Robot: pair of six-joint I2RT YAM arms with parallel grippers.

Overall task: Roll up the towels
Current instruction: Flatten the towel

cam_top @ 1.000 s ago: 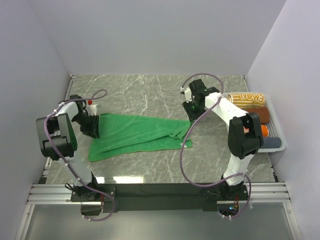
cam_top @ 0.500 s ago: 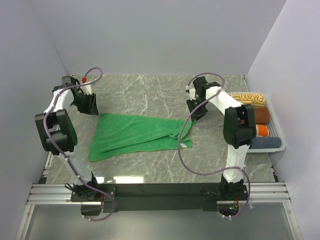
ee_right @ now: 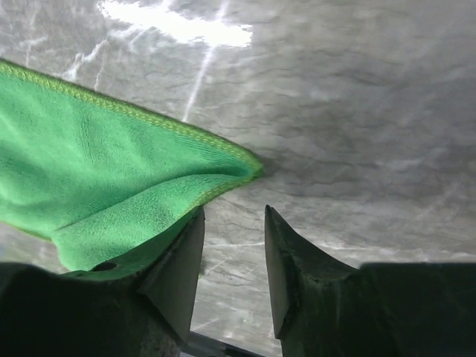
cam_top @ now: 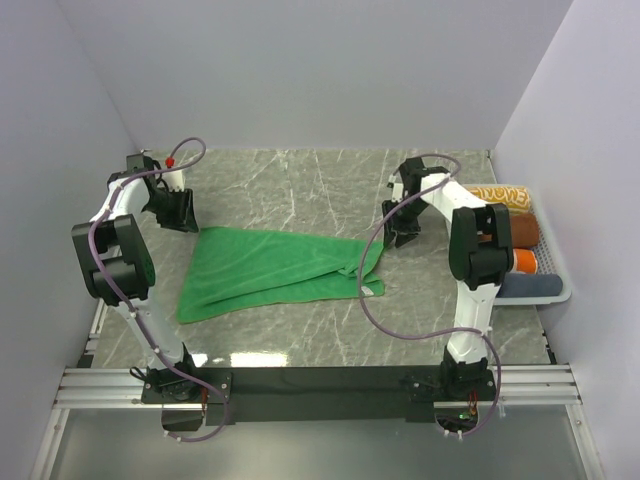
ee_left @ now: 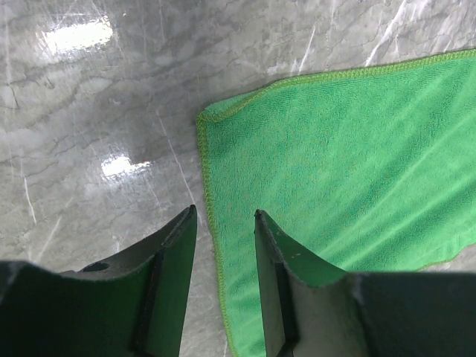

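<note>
— Marbled tabletop [cam_top: 300, 185], pale walls. Where is the towel [cam_top: 265, 265]?
— Flat at the middle, with its 3 o'clock end doubled over. Rolls [cam_top: 495, 197] lie in a tray [cam_top: 560, 292] at 3 o'clock.
— And the arms?
— The left end effector [cam_top: 183, 215] is at the towel's 10 o'clock corner and the right end effector [cam_top: 405, 232] at its 2 o'clock corner. Both are parted and hold nothing.
— How will it handle?
— Light, limp terry, I judge, so it will sag and bunch. Pinch the hemmed corners, both together.
</note>
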